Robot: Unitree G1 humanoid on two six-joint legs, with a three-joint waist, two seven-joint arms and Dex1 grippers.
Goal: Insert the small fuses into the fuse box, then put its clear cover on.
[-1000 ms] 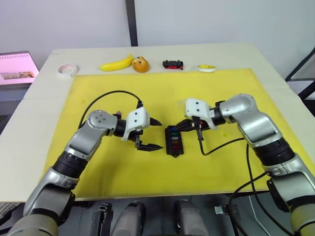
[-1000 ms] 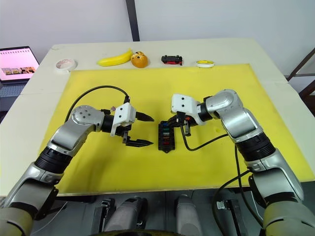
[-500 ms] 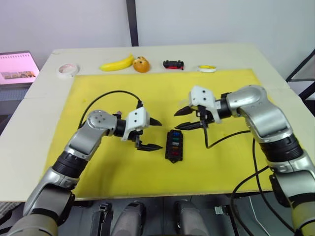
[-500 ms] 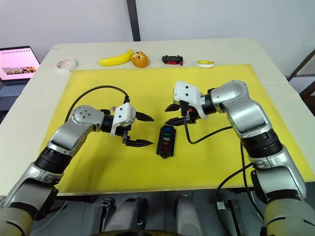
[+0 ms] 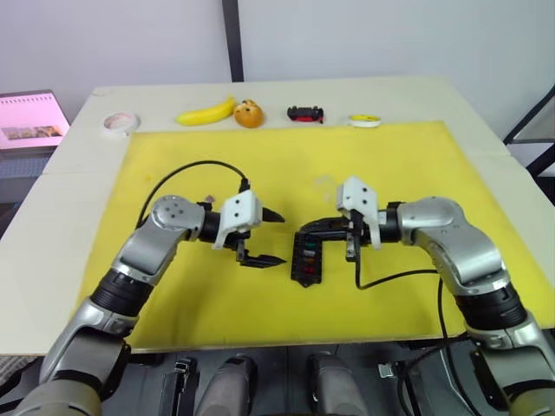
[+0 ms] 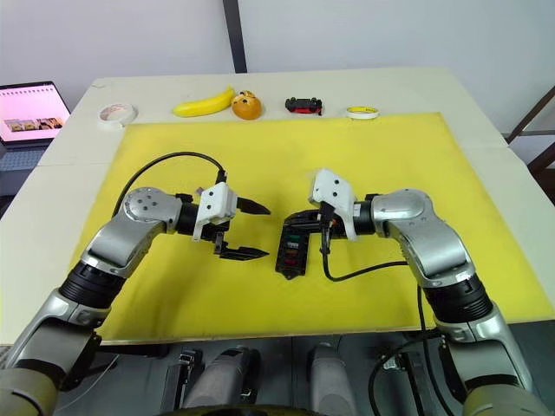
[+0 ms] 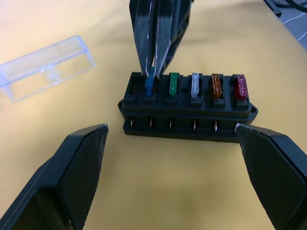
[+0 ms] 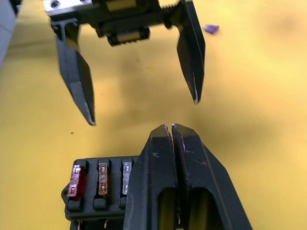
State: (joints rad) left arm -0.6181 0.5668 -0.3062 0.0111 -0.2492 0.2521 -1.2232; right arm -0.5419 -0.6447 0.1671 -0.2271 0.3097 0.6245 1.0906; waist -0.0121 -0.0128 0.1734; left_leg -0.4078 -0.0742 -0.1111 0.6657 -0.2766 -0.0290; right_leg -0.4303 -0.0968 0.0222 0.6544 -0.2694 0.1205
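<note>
— At far left of the head view?
— Pink-screened laptop point(image 5: 30, 120) at the edge, then a tape roll point(image 5: 116, 123) on the table point(image 5: 61, 199).

— Along the top, past the roll?
— Banana point(image 5: 206, 112), an orange fruit point(image 5: 249, 113), toy car point(image 5: 304, 113), yellow-rimmed roll point(image 5: 365, 120), all lined up beyond the yellow mat point(image 5: 381, 173).

— Left of centre on the mat?
— Left gripper point(image 5: 269, 237), fingers spread wide, pointing at the fuse box point(image 5: 307, 260) from just beside, not touching. Nothing between the pads point(image 7: 81, 167).

— Centre?
— Fuse box lying flat on the mat, lower middle of frame. One row of small fuses point(image 7: 194, 86) seated: blue, green, grey, orange, red. No second row.

— Right of that?
— Right gripper point(image 5: 305, 231) reaching over the box's far end, fingers pressed together on the blue fuse point(image 7: 149, 84) in the second slot from the end.

— And the clear cover point(image 7: 45, 67)?
— Upper left of the left wrist view, lying on the mat, apart from the box. One purple fuse point(image 8: 210, 28) loose on the mat, upper right of the right wrist view.
</note>
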